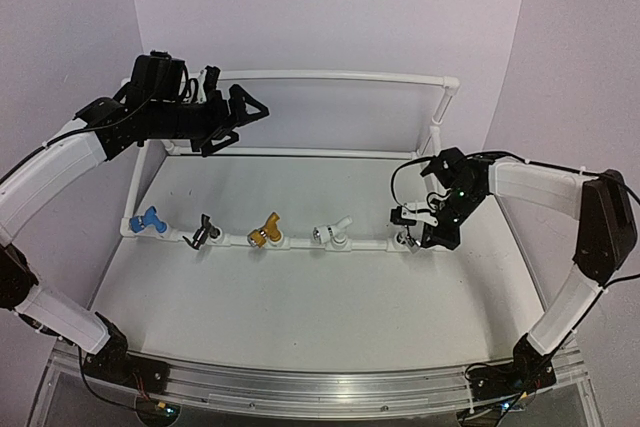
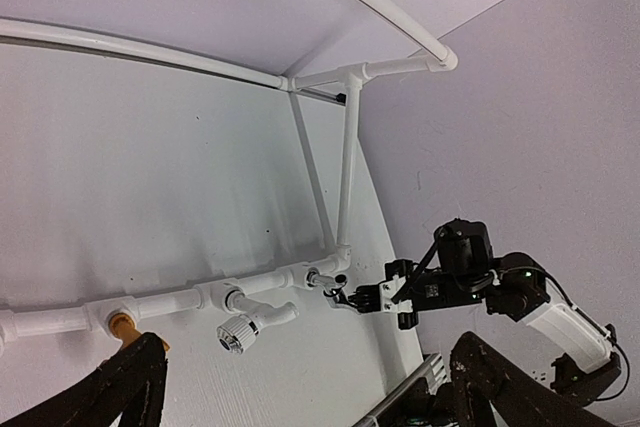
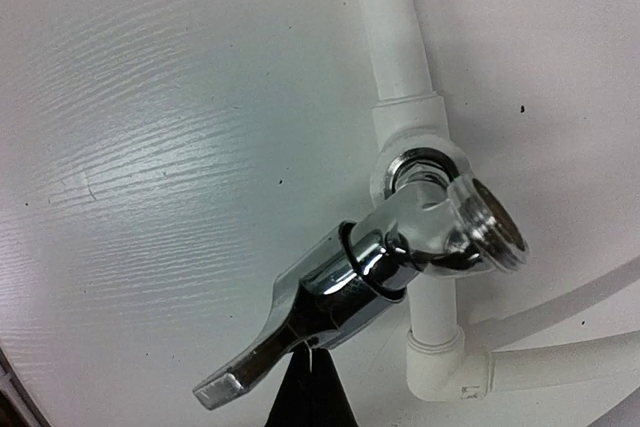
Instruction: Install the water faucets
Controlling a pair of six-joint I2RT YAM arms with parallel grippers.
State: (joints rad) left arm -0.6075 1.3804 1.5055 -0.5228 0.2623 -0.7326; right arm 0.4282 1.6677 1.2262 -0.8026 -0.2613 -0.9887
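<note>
Five faucets sit along the front pipe of the white pipe frame (image 1: 340,75): blue (image 1: 150,219), black (image 1: 205,232), gold (image 1: 266,231), white (image 1: 332,234) and shiny silver (image 1: 405,240). My right gripper (image 1: 410,222) is at the silver faucet (image 3: 400,257), whose threaded end sticks out free beside the pipe socket. Its fingers (image 3: 312,387) are closed together at the lever handle. The left wrist view shows the same grip (image 2: 360,299). My left gripper (image 1: 245,112) is open and empty, high over the back left of the frame.
The frame's rear rail and uprights (image 2: 350,147) stand behind the faucet row. An elbow joint (image 3: 440,367) lies just past the silver faucet's socket. Lilac walls close in the back and sides. A metal rail (image 1: 320,387) runs along the near edge.
</note>
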